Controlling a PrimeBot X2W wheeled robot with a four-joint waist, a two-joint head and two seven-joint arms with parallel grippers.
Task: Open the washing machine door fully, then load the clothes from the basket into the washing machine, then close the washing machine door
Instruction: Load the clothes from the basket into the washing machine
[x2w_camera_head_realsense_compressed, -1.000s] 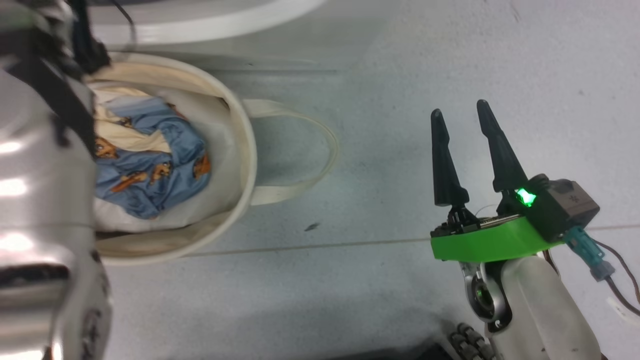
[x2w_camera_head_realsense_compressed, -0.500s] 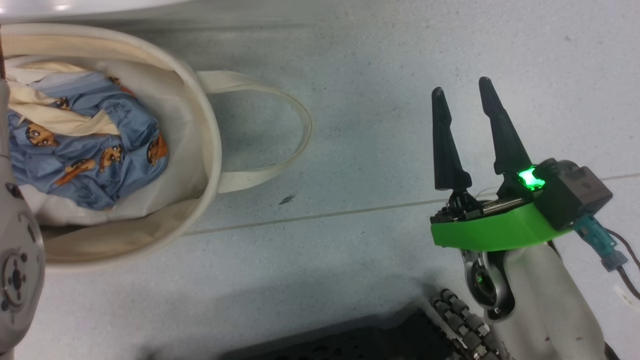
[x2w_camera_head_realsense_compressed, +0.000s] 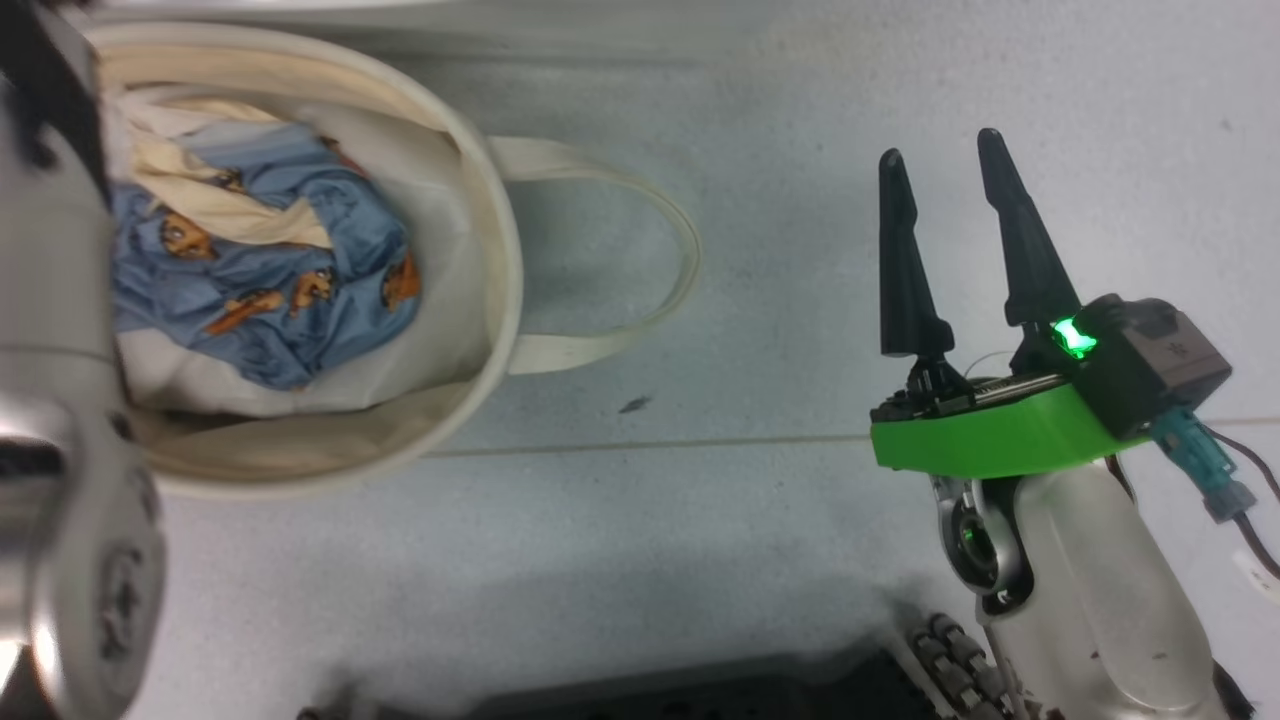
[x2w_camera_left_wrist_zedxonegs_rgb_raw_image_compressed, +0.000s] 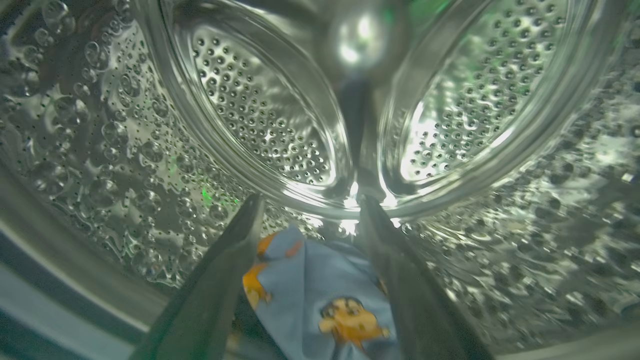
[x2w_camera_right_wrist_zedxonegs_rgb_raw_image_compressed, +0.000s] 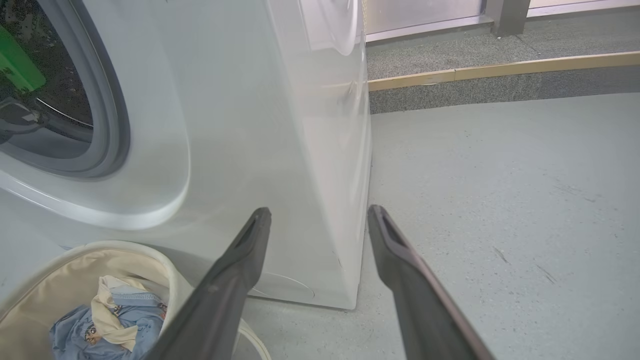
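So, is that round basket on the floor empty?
No, bunched light-blue clothes printed with orange-brown cartoon figures lie inside the basket.

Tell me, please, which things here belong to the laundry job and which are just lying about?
Job: washing machine; basket; clothes in it; one garment in the drum.
Lying about: dark scrap on the floor; wooden strip beyond the machine.

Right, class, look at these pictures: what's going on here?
A robot is loading laundry. Its left jaws stand open inside the washer drum, and a blue garment shows between them. More clothes lie in the basket on the floor. The right jaws hang open and empty beside it.
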